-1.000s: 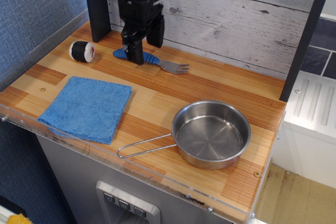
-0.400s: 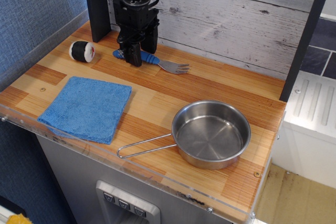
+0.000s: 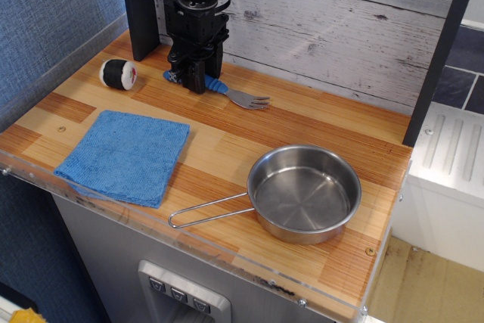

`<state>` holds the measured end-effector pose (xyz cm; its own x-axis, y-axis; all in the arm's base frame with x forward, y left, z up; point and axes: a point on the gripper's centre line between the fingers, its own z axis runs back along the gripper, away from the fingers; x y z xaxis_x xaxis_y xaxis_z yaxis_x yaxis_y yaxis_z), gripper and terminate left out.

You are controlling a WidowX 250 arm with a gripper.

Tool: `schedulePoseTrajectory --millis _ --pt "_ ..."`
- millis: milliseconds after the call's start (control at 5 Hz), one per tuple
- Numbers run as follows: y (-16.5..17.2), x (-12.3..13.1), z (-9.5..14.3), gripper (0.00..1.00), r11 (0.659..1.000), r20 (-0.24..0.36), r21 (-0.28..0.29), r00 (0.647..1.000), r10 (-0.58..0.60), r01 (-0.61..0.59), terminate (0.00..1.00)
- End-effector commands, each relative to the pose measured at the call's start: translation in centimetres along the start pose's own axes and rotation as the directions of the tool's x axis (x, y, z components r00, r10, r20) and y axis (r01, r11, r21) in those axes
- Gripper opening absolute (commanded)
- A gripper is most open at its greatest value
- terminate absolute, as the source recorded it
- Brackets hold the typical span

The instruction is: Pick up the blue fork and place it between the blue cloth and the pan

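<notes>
The blue fork [image 3: 219,87] lies at the back of the wooden counter, its grey tines [image 3: 253,100] pointing right. My black gripper [image 3: 192,81] comes down from above and is shut on the fork's blue handle, with its tips at the counter; the middle of the handle is hidden behind the fingers. The blue cloth [image 3: 125,155] lies flat at the front left. The steel pan [image 3: 304,193] stands at the front right, its wire handle [image 3: 208,211] pointing left toward the cloth.
A black-and-white sushi roll toy [image 3: 119,73] lies at the back left, left of the gripper. A dark post [image 3: 140,5] and the plank back wall [image 3: 340,28] stand right behind the gripper. A strip of bare counter [image 3: 215,164] separates cloth and pan.
The gripper's fingers have closed from straddling the fork handle to pinching it. The fork has turned slightly. The cloth, pan and sushi toy have not moved.
</notes>
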<state>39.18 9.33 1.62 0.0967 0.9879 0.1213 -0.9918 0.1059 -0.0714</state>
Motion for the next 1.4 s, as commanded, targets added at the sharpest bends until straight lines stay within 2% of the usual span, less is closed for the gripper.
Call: schedulePoseTrajectory --millis 0,200,400,600,800,1000,1200 --pt "-0.7 0.8 2.5 0.0 0.998 0.031 -0.065 0.999 -0.025 0.027 0.0" --pt "-1.1 0.7 4.1 0.0 0.992 0.032 -0.118 0.999 -0.036 0.04 0.0" --pt "-0.8 0.7 6.6 0.0 0.982 0.066 -0.162 0.994 -0.09 0.1 0.0" --pt "-0.1 0.5 8.4 0.0 0.965 0.069 -0.2 0.985 -0.159 0.17 0.0" --pt "0.9 0.1 9.7 0.0 0.917 0.075 -0.231 0.946 -0.316 0.324 0.0" --pt "1.9 0.4 10.3 0.0 0.836 0.057 -0.257 0.871 -0.487 0.484 0.0" --pt "2.7 1.1 10.2 0.0 0.729 0.059 -0.27 0.766 -0.64 0.63 0.0"
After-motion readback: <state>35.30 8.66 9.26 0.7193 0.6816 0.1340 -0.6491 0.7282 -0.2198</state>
